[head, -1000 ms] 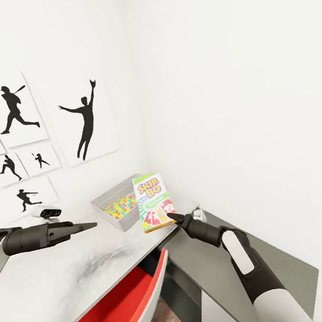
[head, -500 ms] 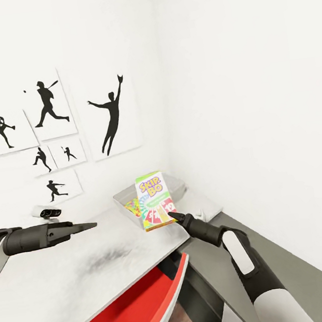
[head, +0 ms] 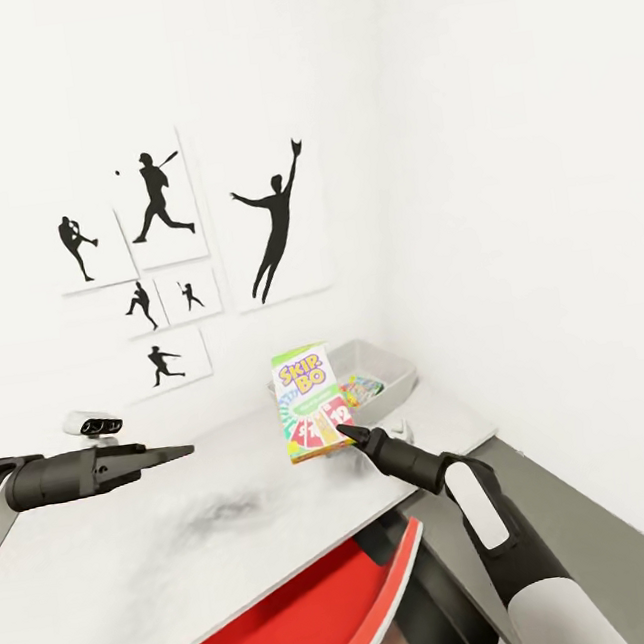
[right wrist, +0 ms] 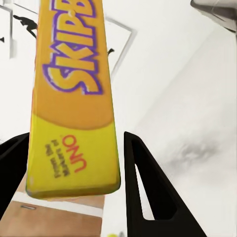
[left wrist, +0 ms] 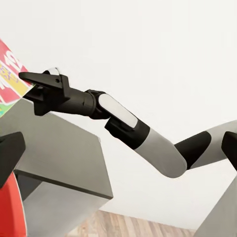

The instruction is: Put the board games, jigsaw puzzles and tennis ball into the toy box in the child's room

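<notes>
You were mid-carry: the right gripper [head: 348, 434] was clamped on the flat yellow-green Skip-Bo game box [head: 311, 402], held upright above the mottled table [head: 235, 514], calling for release over the pale grey tray [head: 393, 369] at one o'clock; the left gripper [head: 167, 453] was parted.

Black baseball silhouette posters [head: 188, 253], red-and-white chair [head: 318, 615].

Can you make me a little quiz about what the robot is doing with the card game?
1. True or false: the right gripper holds the Skip-Bo box upright.
2. What lies inside the toy box? A) a teddy bear B) a colourful puzzle box C) a shoe
3. Fill in: the chair under the table has a ___ seat.

Key: 1 true. 2 B, the jigsaw puzzle. 3 red.
</notes>
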{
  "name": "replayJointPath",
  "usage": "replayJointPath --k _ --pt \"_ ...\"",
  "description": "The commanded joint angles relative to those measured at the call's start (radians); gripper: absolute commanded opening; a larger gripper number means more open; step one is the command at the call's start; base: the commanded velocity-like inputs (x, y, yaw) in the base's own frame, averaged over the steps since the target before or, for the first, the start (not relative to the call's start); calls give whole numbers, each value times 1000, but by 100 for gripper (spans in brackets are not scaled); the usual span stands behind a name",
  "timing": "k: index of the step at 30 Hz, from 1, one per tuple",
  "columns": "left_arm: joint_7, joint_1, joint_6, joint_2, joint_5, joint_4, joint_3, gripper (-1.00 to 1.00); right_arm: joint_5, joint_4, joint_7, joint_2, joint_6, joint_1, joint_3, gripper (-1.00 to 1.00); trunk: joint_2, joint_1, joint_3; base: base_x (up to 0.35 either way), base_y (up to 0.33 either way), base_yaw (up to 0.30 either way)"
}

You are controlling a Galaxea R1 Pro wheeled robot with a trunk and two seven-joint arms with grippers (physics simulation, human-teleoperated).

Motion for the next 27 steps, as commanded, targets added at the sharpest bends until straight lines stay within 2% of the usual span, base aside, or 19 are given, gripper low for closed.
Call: replayJointPath --k 1,16,27 --pt "-2 -2 11 1 4 1 -3 100 -8 0 2 1 10 -1 -4 -100 -3 1 -3 79 0 275" --pt "-3 -2 9 1 5 1 -3 100 -9 2 4 1 10 -1 -4 -100 -3 1 -9 10 22 270" --pt "-2 -2 9 1 5 1 -2 100 -8 3 4 1 9 -1 -4 -100 -3 1 -9 14 44 30"
